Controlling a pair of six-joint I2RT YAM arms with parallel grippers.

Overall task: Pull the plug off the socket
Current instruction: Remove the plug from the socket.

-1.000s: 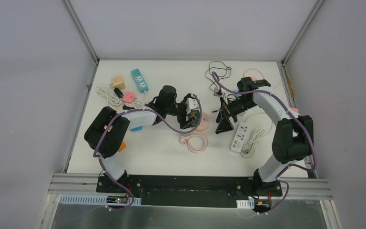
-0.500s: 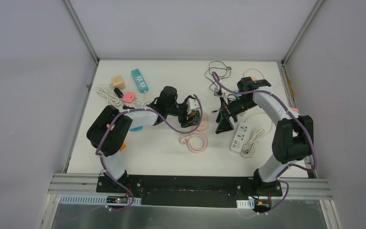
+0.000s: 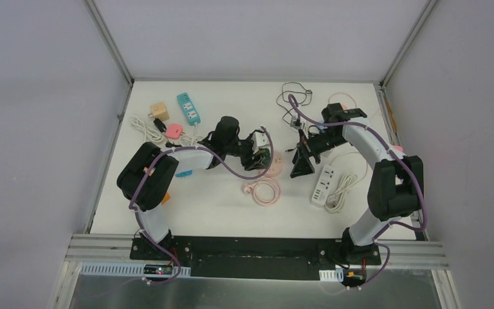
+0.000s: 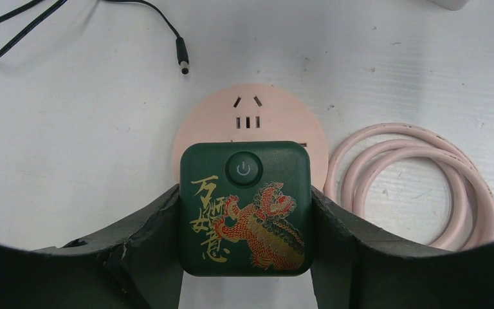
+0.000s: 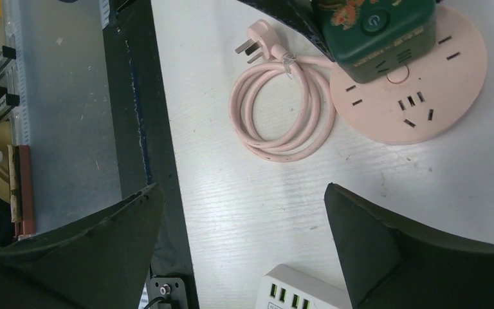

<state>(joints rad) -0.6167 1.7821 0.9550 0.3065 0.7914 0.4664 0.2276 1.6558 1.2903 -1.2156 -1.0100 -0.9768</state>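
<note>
A dark green square plug (image 4: 244, 168) with a red-and-gold lion and a power button sits in a round pink socket (image 4: 247, 114) on the white table. My left gripper (image 4: 246, 201) is shut on the plug, one finger pressed against each side. In the right wrist view the plug (image 5: 376, 26) stands on the far part of the socket (image 5: 418, 96). My right gripper (image 5: 241, 188) hangs open over bare table just right of the socket, holding nothing. From above, the left gripper (image 3: 260, 156) covers the plug and the right gripper (image 3: 302, 164) is beside it.
The socket's pink cable (image 5: 280, 109) lies coiled in front of it. A white power strip (image 3: 323, 183) lies under the right arm. A black cable with a barrel connector (image 4: 181, 55) lies behind the socket. A teal power strip (image 3: 188, 108), pink adaptor (image 3: 175, 131) and beige cube (image 3: 159, 110) sit back left.
The left gripper's jaws have closed in from wide open until they meet the sides of the plug. The right arm has barely shifted and stays open.
</note>
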